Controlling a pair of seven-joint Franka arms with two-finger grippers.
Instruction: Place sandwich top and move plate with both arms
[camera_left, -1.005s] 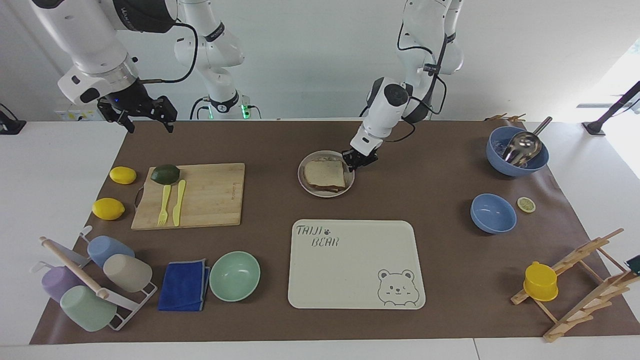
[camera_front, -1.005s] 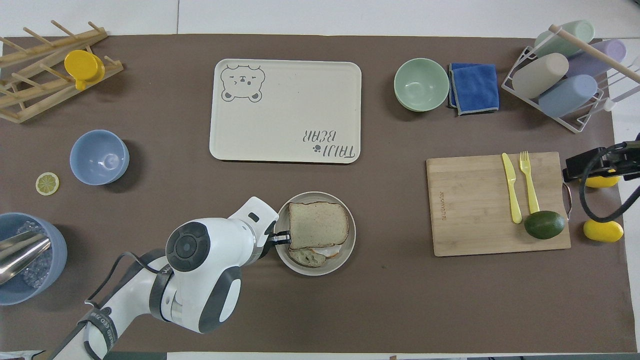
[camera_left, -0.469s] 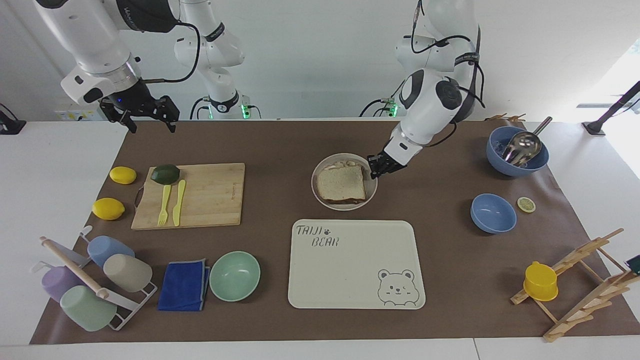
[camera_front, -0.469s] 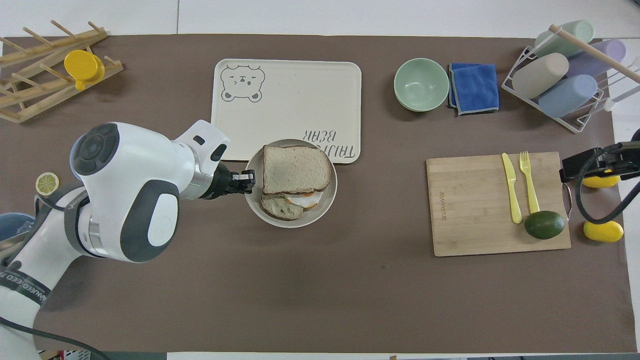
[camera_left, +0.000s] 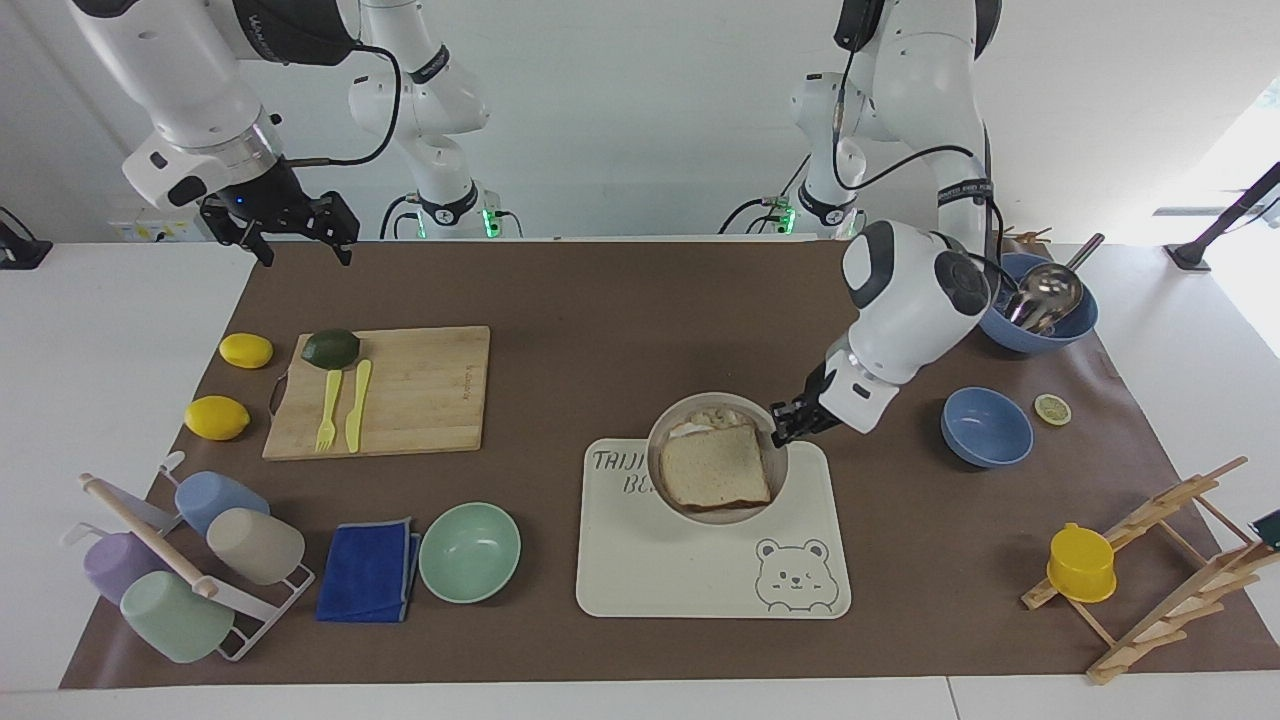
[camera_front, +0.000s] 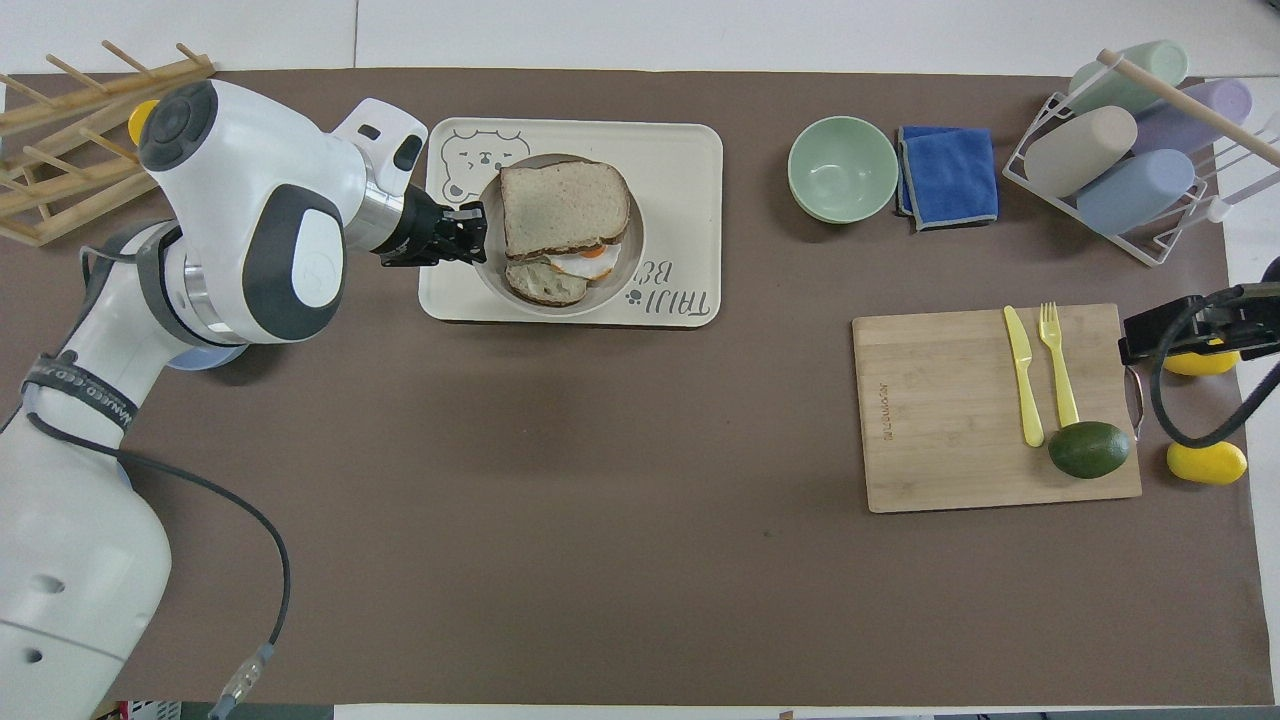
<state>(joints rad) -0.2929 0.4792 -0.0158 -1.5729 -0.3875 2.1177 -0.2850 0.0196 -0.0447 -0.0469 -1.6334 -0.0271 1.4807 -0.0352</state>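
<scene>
Now left gripper (camera_left: 782, 428) clamps one plate (camera_left: 668, 428) over tray (camera_left: 700, 585).

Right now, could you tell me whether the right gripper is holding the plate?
No, the right gripper hangs over the table's edge by the right arm's base, while the left gripper grips the plate rim over the tray.

Bright, even light; perhaps window glare.

Left claw (camera_left: 783, 423) clamped shut, arm outstretched — right claw (camera_left: 290, 225) raised, waiting
</scene>
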